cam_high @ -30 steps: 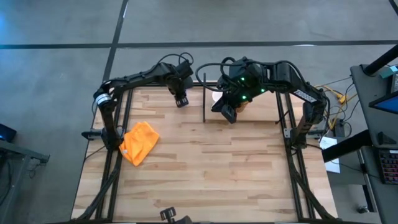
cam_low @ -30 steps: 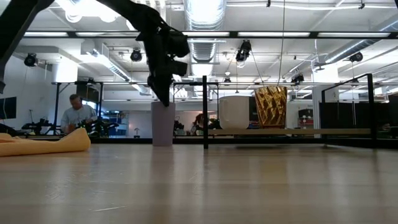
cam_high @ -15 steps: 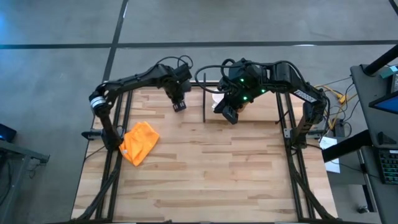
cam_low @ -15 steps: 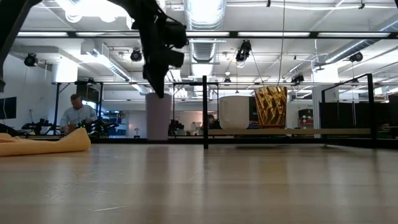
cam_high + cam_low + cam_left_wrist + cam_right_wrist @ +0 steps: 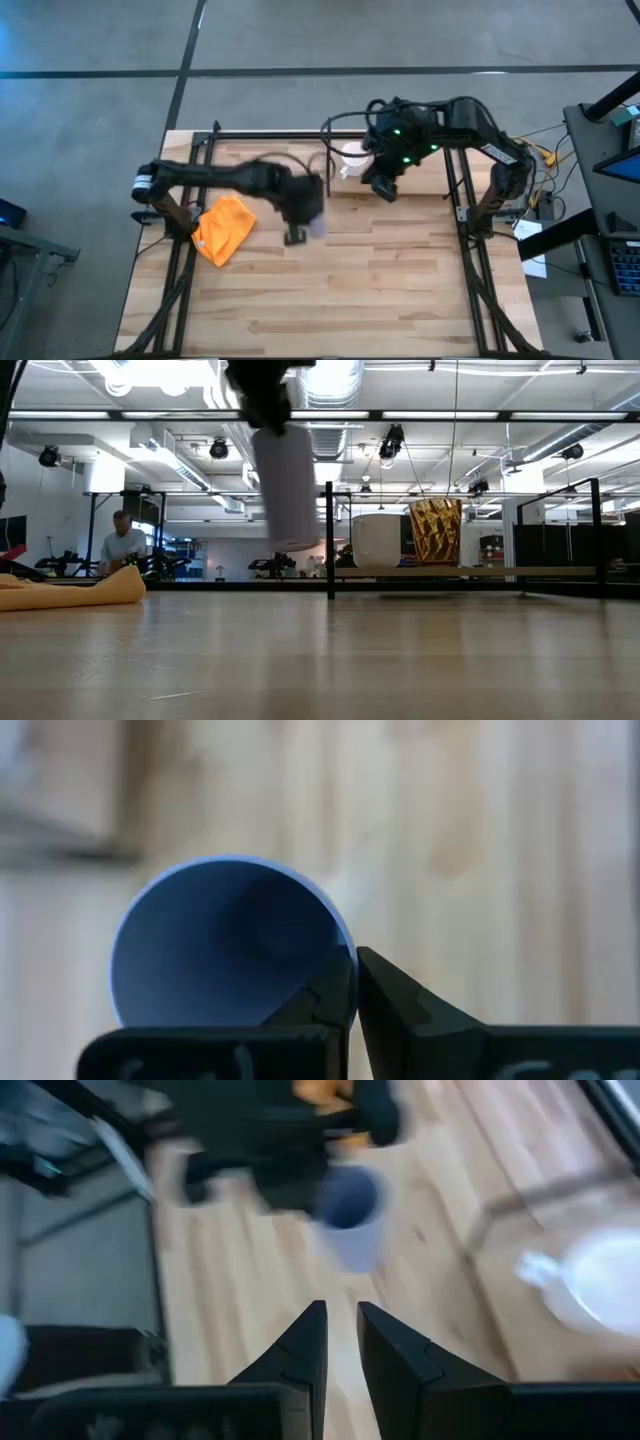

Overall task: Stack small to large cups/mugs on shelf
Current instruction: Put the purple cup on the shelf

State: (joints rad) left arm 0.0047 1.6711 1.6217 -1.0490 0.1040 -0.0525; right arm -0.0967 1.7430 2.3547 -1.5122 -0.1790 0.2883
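Observation:
The pale lavender tumbler (image 5: 285,485) hangs in the air over the table's middle, held by my left gripper (image 5: 297,215); it also shows in the high view (image 5: 316,228) and, from above, in the left wrist view (image 5: 225,940). The white mug (image 5: 378,540) and the amber cup (image 5: 436,532) stand on their bases on the wooden shelf (image 5: 480,571) at the far right. My right gripper (image 5: 384,187) is slightly open and empty above the shelf's left part, beside the white mug (image 5: 352,160). My right arm hides the amber cup in the high view. My left gripper holds the tumbler by its rim wall (image 5: 345,952), one finger (image 5: 318,1005) inside the mouth and one (image 5: 405,1005) outside. The fingers come from above, pointing down. The tumbler hangs below them, nearly upright, mouth up, lifted clear of the table.
An orange cloth (image 5: 225,228) lies at the table's left side. Black upright rods (image 5: 329,540) edge the shelf's left end. A person (image 5: 125,545) sits in the room beyond the table. Bare planks (image 5: 400,280) fill the table's near half.
My left gripper has swung fast from the far edge, left of the shelf, toward the table's middle and near side. The tumbler, which stood on the table there, is now lifted clear. My right gripper has drawn a little toward the right edge, uncovering the white mug.

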